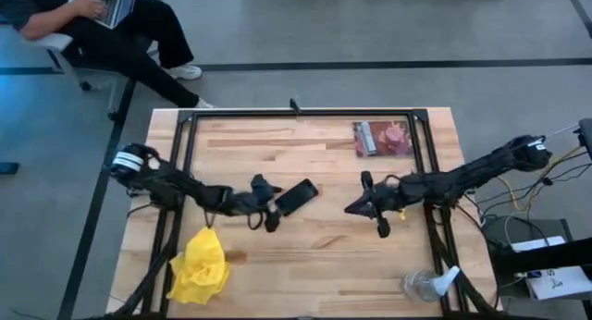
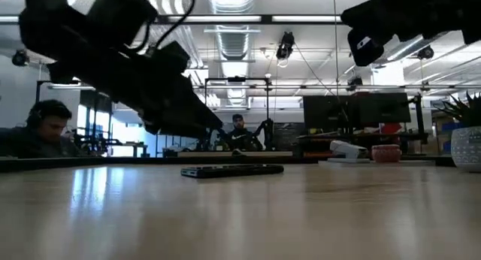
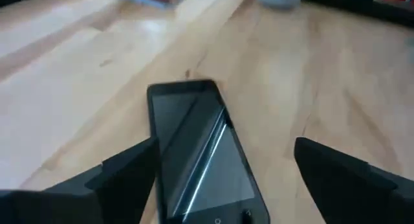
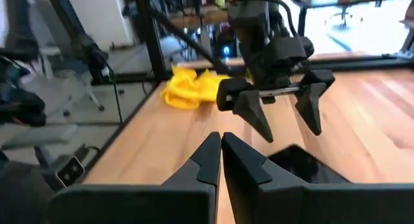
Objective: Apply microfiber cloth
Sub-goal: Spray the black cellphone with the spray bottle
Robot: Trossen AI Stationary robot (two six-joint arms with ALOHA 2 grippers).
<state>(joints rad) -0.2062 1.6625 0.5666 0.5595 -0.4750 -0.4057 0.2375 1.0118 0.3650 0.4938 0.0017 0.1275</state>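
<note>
Overhead view of a wooden table [image 1: 314,255] w/ two dark robot arms. Left gripper [image 1: 265,205] hovers near centre, jaws spread wide, straddling the near end of a black phone [image 1: 296,197] lying flat, screen up; it looks lined up w/ the phone, not the cloth. Right gripper [image 1: 368,205] sits at approx 3 o'clock from the phone, fingers pinched together, holding nothing, apparently waiting. Yellow microfiber cloth [image 1: 199,266] lies crumpled at approx 7 o'clock from the phone, near the table's front-left corner, well apart from both grippers, untouched. Clear spray bottle [image 1: 429,283] rests at 5 o'clock.
</note>
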